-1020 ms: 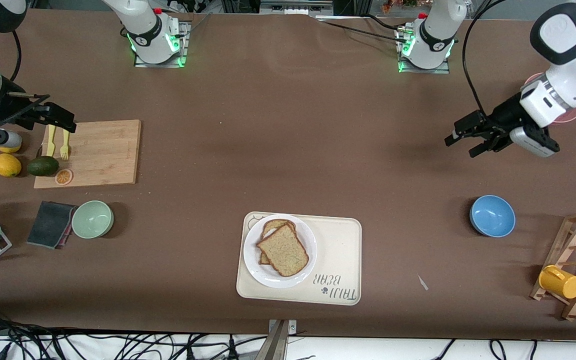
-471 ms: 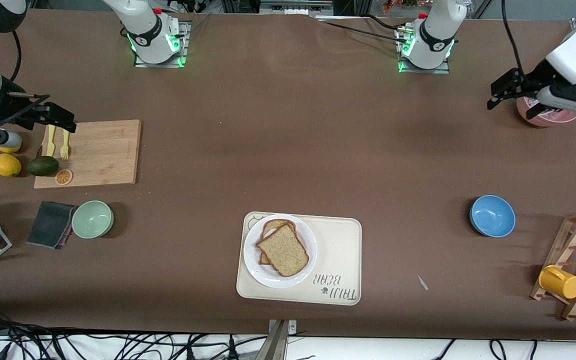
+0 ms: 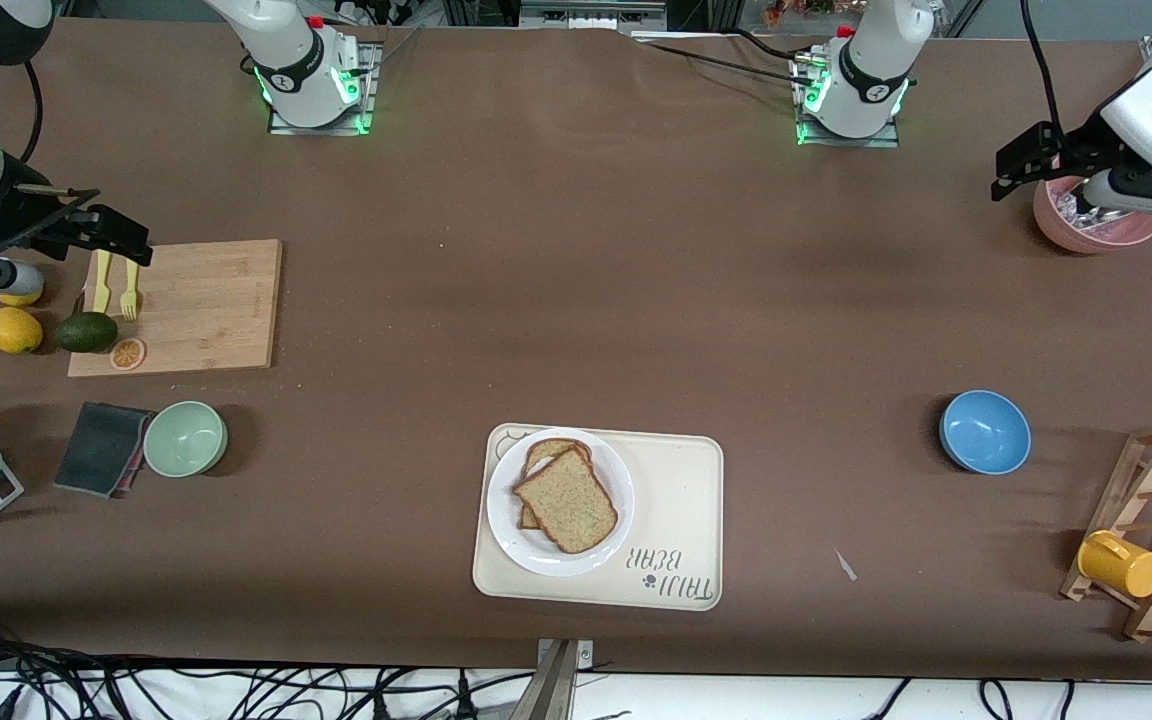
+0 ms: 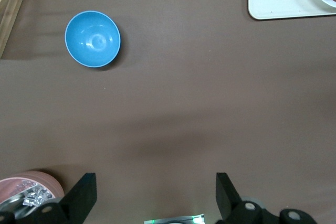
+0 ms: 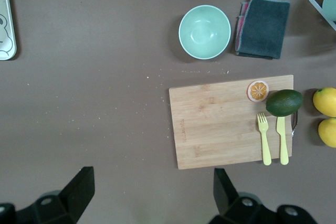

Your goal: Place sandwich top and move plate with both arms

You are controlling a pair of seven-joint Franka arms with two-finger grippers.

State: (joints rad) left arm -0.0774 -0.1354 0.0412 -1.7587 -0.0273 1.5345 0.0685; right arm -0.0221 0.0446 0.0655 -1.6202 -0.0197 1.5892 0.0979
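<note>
I see my right gripper (image 3: 106, 232) up over the rectangular bamboo cutting board (image 3: 198, 300), at its edge toward the right arm's end of the table; its fingers (image 5: 79, 187) stand wide apart, holding nothing. Taking the cream rectangular tray with bear print (image 3: 671, 520) as landmark: the round plain white plate (image 3: 608, 480) sits on it, at the tray's end toward the right arm. On the plate lies the speckled tan whole-grain bread slice, the sandwich top (image 3: 568, 500), resting tilted over another slice that peeks out beneath. The round blue bowl (image 3: 984, 431) sits well apart from the tray, toward the left arm's end. My left gripper (image 3: 1026, 165) hangs over the table just beside the pink bowl (image 3: 1096, 225), fingers (image 4: 84, 195) spread wide, empty.
</note>
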